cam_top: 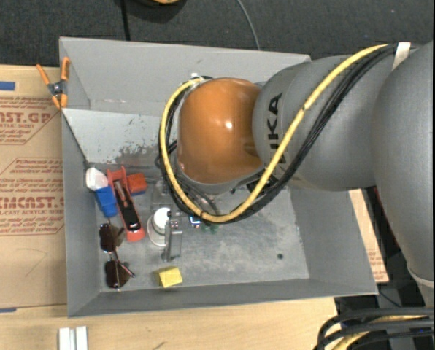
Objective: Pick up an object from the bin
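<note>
Orange wrist cover point(217, 133) hides my jaws, whose opening I cannot tell, over a small white-and-silver round piece point(159, 224) toward the left wall of the bin point(77, 217), beside a red-and-black tool point(128, 210); I would lower straight, clear of that tool.

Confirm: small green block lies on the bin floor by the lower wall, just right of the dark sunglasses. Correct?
Wrong colour. The block is yellow, not green. The camera view shows it on the floor of the bin by the lower wall, just right of the dark sunglasses.
</note>
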Tool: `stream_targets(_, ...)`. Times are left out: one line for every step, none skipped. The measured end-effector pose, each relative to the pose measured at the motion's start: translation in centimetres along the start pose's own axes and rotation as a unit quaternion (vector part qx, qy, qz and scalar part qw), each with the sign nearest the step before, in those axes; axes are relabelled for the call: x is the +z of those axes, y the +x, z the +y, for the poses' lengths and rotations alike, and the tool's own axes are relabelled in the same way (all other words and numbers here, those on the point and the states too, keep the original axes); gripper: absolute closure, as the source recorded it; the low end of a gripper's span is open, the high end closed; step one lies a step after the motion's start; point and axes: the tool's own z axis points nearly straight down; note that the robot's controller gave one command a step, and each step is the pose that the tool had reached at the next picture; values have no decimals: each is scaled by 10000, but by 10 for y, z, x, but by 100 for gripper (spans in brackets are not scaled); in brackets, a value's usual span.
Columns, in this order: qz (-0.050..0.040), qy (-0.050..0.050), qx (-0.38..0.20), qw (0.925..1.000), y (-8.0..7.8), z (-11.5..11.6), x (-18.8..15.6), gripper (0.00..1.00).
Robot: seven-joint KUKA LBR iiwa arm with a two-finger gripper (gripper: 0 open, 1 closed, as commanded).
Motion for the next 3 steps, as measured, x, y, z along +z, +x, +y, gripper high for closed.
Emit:
stream_targets(19, 5, -64, 10000, -1, 0, 15, 0)
stream_targets(53, 8, -165, 9998, -14, -21, 25, 0)
stream_targets(-10, 2, -525, 9986, -28, -29, 43, 0)
